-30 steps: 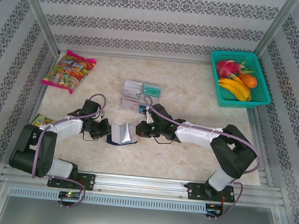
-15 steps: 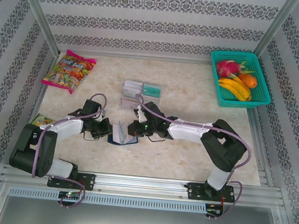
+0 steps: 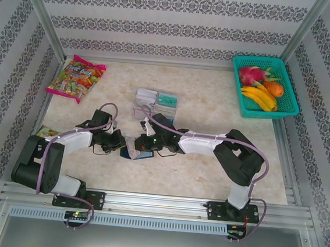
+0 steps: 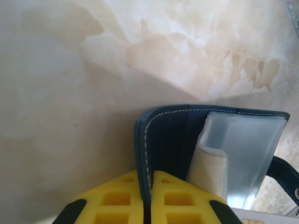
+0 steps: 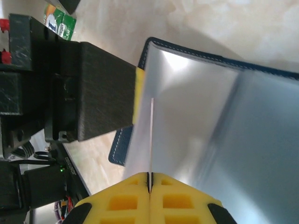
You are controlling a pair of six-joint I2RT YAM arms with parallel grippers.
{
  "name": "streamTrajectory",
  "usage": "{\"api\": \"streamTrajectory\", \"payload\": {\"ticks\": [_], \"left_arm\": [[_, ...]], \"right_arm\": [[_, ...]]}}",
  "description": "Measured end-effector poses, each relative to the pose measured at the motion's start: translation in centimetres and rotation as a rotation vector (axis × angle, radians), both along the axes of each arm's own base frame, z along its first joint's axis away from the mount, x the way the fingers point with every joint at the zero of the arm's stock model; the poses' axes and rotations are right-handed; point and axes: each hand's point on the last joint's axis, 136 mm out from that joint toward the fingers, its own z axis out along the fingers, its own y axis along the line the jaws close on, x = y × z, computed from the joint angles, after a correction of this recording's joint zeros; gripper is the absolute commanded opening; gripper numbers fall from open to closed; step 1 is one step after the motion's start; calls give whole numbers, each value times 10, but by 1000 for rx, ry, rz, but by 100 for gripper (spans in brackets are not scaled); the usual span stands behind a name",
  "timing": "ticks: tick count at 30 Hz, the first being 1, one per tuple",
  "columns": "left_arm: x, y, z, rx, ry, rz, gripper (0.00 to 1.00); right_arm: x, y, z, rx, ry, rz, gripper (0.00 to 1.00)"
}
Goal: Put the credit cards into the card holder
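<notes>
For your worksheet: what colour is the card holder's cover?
The card holder is navy blue; left wrist view.

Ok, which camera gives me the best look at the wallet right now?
Left wrist: the wallet is sharp there, navy stitched cover and clear sleeves, pinched by the left gripper. Right wrist shows its glossy inside, washed by glare, beyond a card seen edge-on. From the top camera it is a sliver between the arms.
</notes>
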Motion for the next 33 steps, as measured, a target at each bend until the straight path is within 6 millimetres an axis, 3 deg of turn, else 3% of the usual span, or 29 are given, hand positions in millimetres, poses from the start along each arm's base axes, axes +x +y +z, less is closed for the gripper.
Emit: {"api": "streamTrajectory", "payload": {"ticks": [3, 6, 13, 19, 21, 29, 33], "left_arm": [[-3, 2, -2, 8, 17, 3, 45], [-3, 0, 4, 15, 11, -12, 59], [-1, 3, 19, 42, 18, -20, 64], [-1, 3, 25, 43, 17, -18, 57], [-1, 4, 25, 44, 20, -18, 49], [-20, 8, -1, 62, 96, -19, 38], [-22, 11, -7, 76, 119, -10, 18]], "right_arm": [[2, -1, -11, -26, 5, -10, 0], [3, -5, -22, -55, 6, -23, 0], [1, -10, -31, -80, 10, -33, 0], [1, -11, -32, -92, -2, -35, 0], [2, -11, -32, -93, -4, -36, 0], [3, -12, -32, -93, -8, -41, 0], [4, -18, -28, -92, -16, -56, 0]]}}
